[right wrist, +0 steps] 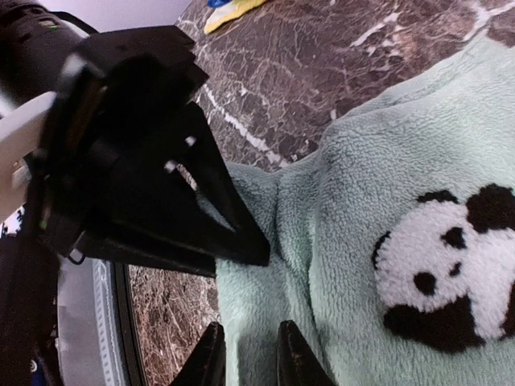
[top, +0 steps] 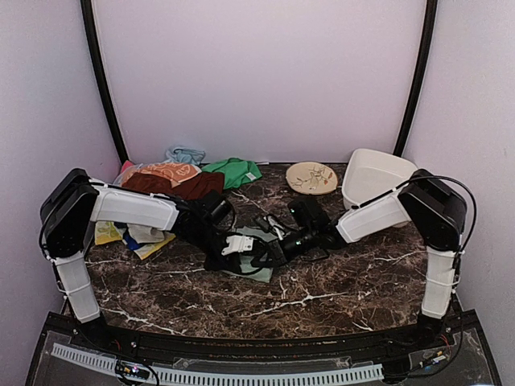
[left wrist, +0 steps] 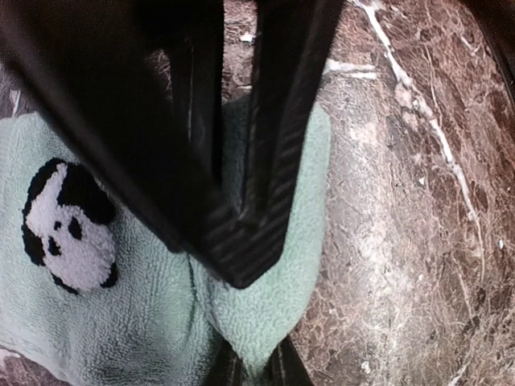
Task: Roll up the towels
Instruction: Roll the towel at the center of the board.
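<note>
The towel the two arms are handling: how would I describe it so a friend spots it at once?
On the dark marble table, ignore the towel heap at the back left and look to the middle, where the left gripper and right gripper meet. The mint towel there lies alone and carries a black-and-white panda.

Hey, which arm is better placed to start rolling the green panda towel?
Probably the left. The left gripper is pinched on the edge of the towel, a fold between its fingertips. The right gripper is opening and letting go of the same edge.
</note>
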Controlling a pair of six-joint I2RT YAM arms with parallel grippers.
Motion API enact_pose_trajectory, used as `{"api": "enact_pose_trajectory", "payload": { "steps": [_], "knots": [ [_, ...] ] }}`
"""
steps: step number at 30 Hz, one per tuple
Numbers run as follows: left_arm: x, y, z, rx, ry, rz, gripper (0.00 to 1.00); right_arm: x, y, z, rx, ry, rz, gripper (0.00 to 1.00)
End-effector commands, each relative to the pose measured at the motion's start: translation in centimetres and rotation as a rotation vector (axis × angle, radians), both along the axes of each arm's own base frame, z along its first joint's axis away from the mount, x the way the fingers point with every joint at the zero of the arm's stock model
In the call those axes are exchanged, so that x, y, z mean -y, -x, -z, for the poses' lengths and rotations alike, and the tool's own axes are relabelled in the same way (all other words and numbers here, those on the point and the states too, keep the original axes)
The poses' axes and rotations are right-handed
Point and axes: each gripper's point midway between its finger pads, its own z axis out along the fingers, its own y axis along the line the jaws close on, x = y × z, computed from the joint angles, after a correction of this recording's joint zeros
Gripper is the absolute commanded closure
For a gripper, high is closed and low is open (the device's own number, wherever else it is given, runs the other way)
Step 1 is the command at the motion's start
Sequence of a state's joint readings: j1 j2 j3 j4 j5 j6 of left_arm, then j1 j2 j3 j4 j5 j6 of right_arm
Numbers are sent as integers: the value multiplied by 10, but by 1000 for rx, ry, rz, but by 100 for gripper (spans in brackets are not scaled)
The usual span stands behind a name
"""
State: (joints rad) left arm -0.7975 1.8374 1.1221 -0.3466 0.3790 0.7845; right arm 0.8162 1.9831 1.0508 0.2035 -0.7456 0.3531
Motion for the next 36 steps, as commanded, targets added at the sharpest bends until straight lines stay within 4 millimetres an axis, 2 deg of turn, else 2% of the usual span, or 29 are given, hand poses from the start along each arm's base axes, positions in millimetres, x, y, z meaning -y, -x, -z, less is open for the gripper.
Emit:
{"api": "enact_pose_trajectory", "payload": {
  "steps": [1, 3, 4, 5, 6, 8, 11, 12, 14, 15, 20, 24, 28, 33, 36],
  "knots": [
    [-14, 21, 0, -275, -15, -43, 100, 6, -29, -34, 215, -48, 124, 67],
    [-17, 30, 3, -336, -37, -35, 100, 15, -35, -40, 288, -29, 159, 57],
    [-17, 34, 3, -361, -43, -27, 100, 20, -36, -44, 327, -20, 173, 44],
    [-19, 38, 2, -390, -52, -23, 100, 27, -39, -47, 375, -5, 195, 8],
    [-20, 42, 0, -415, -57, -18, 100, 34, -42, -51, 425, 15, 218, 1],
    [-22, 49, -4, -448, -63, -9, 100, 54, -50, -64, 596, 66, 287, 0],
    [-24, 54, -8, -480, -73, -6, 100, 97, -55, -117, 903, 65, 508, 0],
    [-24, 55, -9, -493, -76, -7, 100, 118, -56, -126, 933, 52, 606, 0],
    [-24, 57, -6, -523, -85, -13, 100, 162, -72, -154, 880, -3, 911, 0],
    [-24, 56, -3, -535, -93, -20, 100, 177, -79, -154, 831, 8, 998, 0],
    [-26, 50, 14, -603, -123, -71, 100, 152, -51, -147, 881, -39, 701, 0],
    [-26, 43, 20, -650, -118, -115, 100, 129, -16, -130, 1079, 53, 490, 2],
    [-27, 38, 25, -683, -123, -154, 100, 105, 16, -101, 1296, 226, 266, 20],
    [-33, 35, 41, -693, -178, -197, 100, 59, 62, -73, 1424, 228, -68, 35],
    [-36, 32, 49, -677, -203, -224, 100, 30, 75, -56, 1490, 247, -218, 41]
  ]
}}
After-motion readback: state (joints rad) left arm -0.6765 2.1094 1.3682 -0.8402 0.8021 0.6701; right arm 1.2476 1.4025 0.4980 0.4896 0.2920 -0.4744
